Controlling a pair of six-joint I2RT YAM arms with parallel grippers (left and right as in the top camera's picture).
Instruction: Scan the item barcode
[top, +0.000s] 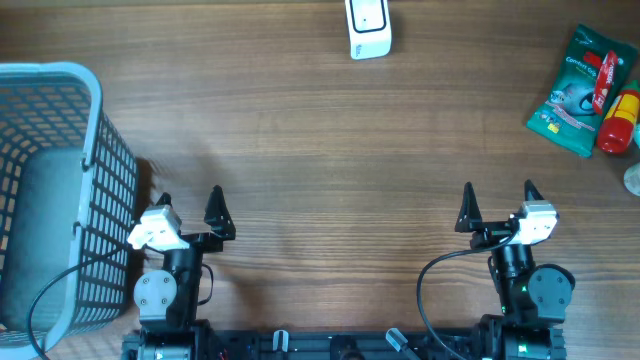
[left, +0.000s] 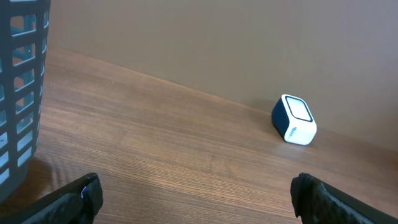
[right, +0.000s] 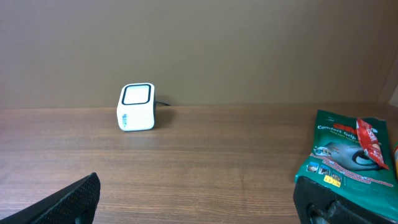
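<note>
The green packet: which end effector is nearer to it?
Right. The right end effector is near the green packet, towards the robot; the left end effector is far across, beside the basket.

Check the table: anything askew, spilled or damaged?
Nothing stands out: the white box scanner sits upright at the far edge; green plastic packet lies flat, angled, with a red and yellow tube against it; blue mesh basket upright. No spills seen.

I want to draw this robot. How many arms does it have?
2. The left arm sits at the near table edge beside the basket; the right arm sits at the same edge, on the pack's side. None seem hidden.
</note>
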